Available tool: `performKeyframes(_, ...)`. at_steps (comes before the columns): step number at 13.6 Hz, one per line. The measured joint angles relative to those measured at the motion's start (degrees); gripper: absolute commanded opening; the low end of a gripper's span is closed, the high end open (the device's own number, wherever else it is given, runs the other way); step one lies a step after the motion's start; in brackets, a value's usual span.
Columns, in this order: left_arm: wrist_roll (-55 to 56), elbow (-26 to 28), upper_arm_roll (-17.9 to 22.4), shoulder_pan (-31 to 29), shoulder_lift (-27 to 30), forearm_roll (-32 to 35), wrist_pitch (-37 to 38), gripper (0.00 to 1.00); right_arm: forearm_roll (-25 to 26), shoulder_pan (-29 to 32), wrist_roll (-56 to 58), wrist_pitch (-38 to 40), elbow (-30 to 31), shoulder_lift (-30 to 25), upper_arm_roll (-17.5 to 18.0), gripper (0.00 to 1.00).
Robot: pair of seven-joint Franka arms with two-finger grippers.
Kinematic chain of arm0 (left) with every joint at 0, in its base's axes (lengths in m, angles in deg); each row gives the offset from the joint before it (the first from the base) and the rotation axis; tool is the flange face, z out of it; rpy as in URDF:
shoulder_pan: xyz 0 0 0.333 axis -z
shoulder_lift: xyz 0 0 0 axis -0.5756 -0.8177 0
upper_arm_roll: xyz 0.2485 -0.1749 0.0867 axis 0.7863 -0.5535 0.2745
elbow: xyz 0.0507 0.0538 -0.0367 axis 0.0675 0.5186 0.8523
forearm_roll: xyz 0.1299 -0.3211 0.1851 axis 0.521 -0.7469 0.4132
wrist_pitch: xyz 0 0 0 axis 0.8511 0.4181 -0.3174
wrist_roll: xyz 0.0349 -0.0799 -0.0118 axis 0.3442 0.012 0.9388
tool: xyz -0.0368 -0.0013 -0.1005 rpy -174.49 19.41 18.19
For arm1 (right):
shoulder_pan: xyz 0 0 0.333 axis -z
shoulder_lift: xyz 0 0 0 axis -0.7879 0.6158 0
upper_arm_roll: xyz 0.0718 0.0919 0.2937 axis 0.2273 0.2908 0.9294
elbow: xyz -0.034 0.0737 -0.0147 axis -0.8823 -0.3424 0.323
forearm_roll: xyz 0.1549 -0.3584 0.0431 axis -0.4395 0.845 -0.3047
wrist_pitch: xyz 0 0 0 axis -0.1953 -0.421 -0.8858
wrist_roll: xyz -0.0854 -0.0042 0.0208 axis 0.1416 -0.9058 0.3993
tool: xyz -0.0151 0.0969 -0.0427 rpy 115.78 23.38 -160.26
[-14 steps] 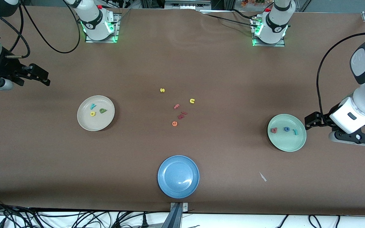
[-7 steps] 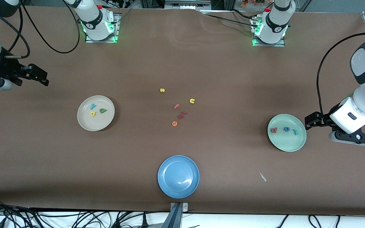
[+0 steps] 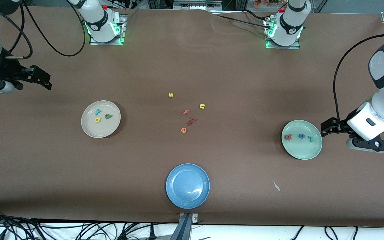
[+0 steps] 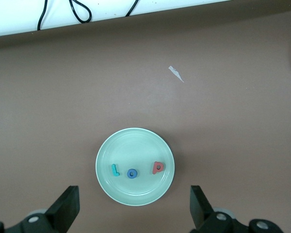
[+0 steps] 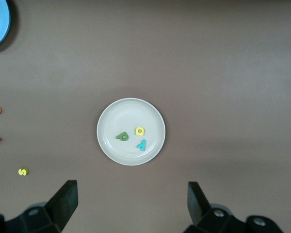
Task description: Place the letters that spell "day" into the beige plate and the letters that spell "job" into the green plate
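The beige plate (image 3: 90,130) holds a teal y (image 3: 98,112), a yellow a (image 3: 97,119) and a green d (image 3: 108,116). The green plate (image 3: 303,151) holds a pinkish-red b (image 3: 288,137), a blue o (image 3: 301,135) and a teal j (image 3: 310,139). My left gripper (image 3: 326,128) hangs open and empty just off the green plate's rim, at the left arm's end of the table. The left wrist view shows that plate (image 4: 136,145) between the spread jaws of the left gripper (image 4: 133,195). My right gripper (image 3: 45,81) is open and empty over bare table at the right arm's end. The right wrist view looks down on the beige plate (image 5: 131,112) from the right gripper (image 5: 131,190).
A blue plate (image 3: 178,180) with nothing in it sits near the front edge. Loose letters lie mid-table: a yellow s (image 3: 170,95), a yellow u (image 3: 202,106), a pink f (image 3: 185,112), an orange e (image 3: 183,130) and dark red pieces (image 3: 191,121). A white scrap (image 3: 276,186) lies nearer the camera than the green plate.
My right gripper has drifted slightly farther from the beige plate, toward the right arm's end of the table. The left arm and all letters have stayed put.
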Motion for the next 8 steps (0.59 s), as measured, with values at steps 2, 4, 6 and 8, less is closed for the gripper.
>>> performKeyframes(2,0.0,0.0,0.0,0.0,0.02,0.0,0.0,1.0,0.03,0.04,0.03,1.63,-1.34,-0.06,-0.41,1.0)
performKeyframes(4,0.0,0.0,0.01,0.0,0.04,0.0,0.0,1.0,0.06,0.07,0.06,3.99,-2.4,-0.11,-0.62,1.0)
performKeyframes(6,0.05,0.19,0.04,-0.04,0.26,0.0,0.0,1.0,0.1,0.07,0.06,5.54,-3.04,-0.13,-0.63,1.0)
performKeyframes(8,0.05,0.62,0.05,-0.29,0.84,0.0,0.22,1.0,0.12,0.07,0.07,7.0,-4.08,-0.18,-0.64,1.0)
